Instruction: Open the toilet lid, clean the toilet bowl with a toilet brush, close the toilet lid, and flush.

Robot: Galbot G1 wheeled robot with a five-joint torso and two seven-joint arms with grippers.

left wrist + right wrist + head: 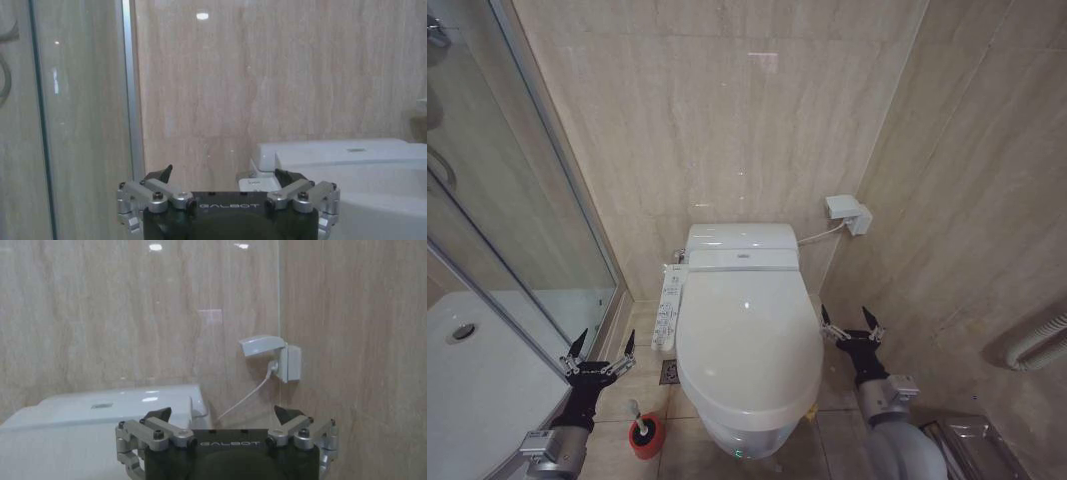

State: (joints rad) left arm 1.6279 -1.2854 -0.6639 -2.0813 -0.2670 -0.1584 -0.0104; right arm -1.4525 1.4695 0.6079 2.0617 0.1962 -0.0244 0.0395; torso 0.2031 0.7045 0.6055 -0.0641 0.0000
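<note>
The toilet lid point(749, 335) lies shut over the toilet bowl point(745, 440), between the two pincers and a little ahead of both. It looks glossy, stiff and fairly light but slippery, so I judge the best hold is under its front rim, lifted gently so it does not slam back. The left gripper point(600, 347) hovers beside the lid's left flank, fingers spread wide, holding and touching nothing; the toilet brush point(639, 420) stands in its red holder point(646, 437) just below and inboard of it, thin-handled and easily tipped. The right gripper point(853, 322) hangs near the lid's right edge, equally wide apart and empty.
</note>
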